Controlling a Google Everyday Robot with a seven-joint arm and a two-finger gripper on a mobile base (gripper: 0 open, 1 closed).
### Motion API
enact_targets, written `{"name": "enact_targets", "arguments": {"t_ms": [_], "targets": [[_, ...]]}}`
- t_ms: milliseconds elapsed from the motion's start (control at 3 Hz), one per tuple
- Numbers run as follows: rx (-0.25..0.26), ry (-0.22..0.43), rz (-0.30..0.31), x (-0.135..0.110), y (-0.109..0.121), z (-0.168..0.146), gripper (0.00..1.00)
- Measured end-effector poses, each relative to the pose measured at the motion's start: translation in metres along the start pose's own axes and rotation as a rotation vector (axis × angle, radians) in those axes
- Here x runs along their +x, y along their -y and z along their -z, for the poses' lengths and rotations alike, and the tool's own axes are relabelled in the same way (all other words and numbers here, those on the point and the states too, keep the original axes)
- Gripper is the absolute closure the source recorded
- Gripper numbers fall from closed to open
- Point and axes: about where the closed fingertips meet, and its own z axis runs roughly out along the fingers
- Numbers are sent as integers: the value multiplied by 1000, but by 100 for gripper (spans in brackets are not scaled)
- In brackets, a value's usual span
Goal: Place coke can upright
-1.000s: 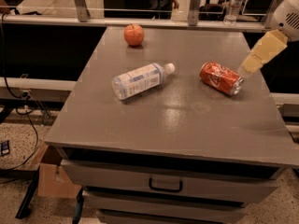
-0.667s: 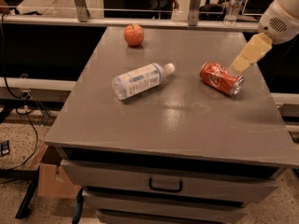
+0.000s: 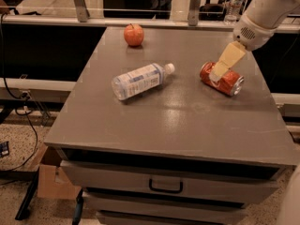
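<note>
My claw [image 3: 216,75] hangs low over the right side of the worktop [image 3: 178,121], its pale tip right over the can [image 3: 230,83], perhaps touching it. From this side I cannot tell whether the claw is wide or narrow, and nothing shows it gripping anything. My white arm [image 3: 262,18] reaches in from the far right corner.

The can lies on its side near the right edge, a little beyond the middle. Its silver top faces the near right corner and its other end points toward the far left.

A clear bottle [image 3: 140,80] also lies on its side, left of the middle, well apart from the can. Its white cap points toward the can, with bare grey top between the two. An apple [image 3: 134,34] sits near the far edge, left of centre, well apart from both. Nothing stands between my claw and the can.

The bottle wears a white and blue label, but I cannot read its writing. The can is red, and I cannot make out any lettering on it.

Below the front edge is a drawer with a dark handle [image 3: 165,186]. A cardboard box [image 3: 51,182] sits on the floor at the left. Another bottle [image 3: 233,3] stands behind the far rail.
</note>
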Motion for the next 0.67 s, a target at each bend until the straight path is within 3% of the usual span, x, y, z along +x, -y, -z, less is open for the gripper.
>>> {"name": "enact_targets", "arguments": {"t_ms": [667], "targets": [[-40, -54, 7, -16, -1, -36, 0]]}}
